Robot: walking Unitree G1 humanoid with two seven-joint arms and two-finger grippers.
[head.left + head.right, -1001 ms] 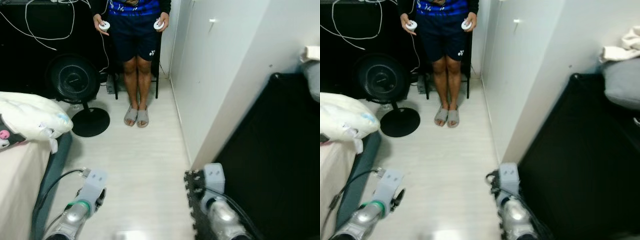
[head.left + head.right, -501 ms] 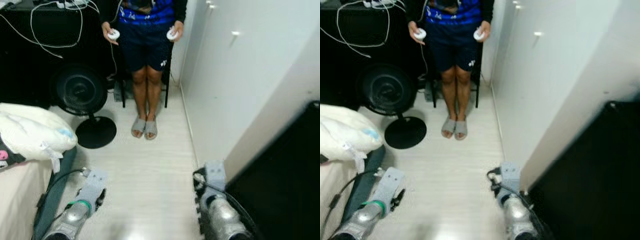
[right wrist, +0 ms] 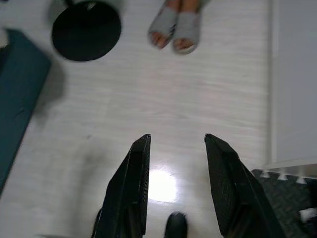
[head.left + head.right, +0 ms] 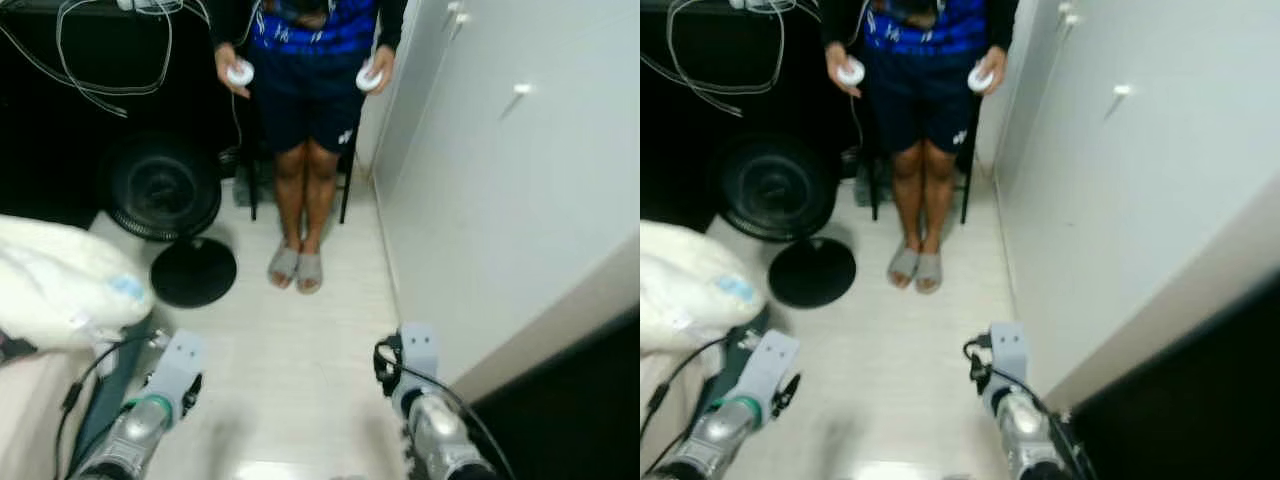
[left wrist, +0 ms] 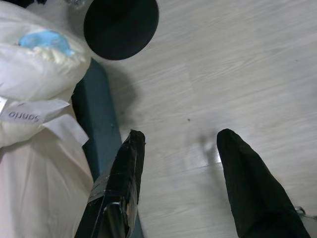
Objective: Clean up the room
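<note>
Head views blurred. Both arms low over pale wood floor [image 4: 300, 340], nothing held. Left tool [image 5: 181, 144]: fingers spread apart, empty, above bare floor just beside the dark teal bed edge [image 5: 99, 134]. Right tool [image 3: 176, 144]: fingers parted, empty, over a glare patch on the floor; black foam mat [image 3: 287, 193] near it by the white wall [image 4: 500, 200].

Clutter to tidy: white pillow [image 4: 60, 285] with a blue patch and a label tag sits on the bed at the robot's left, overhanging the bed edge. Black fan [image 4: 165, 190] with round base [image 4: 193, 272] stands on the floor beyond the pillow.

Person [image 4: 310, 60] stands ahead in grey slippers [image 4: 296, 268], a white controller in each hand. White cables [image 4: 110, 50] hang against dark furniture behind the fan.
</note>
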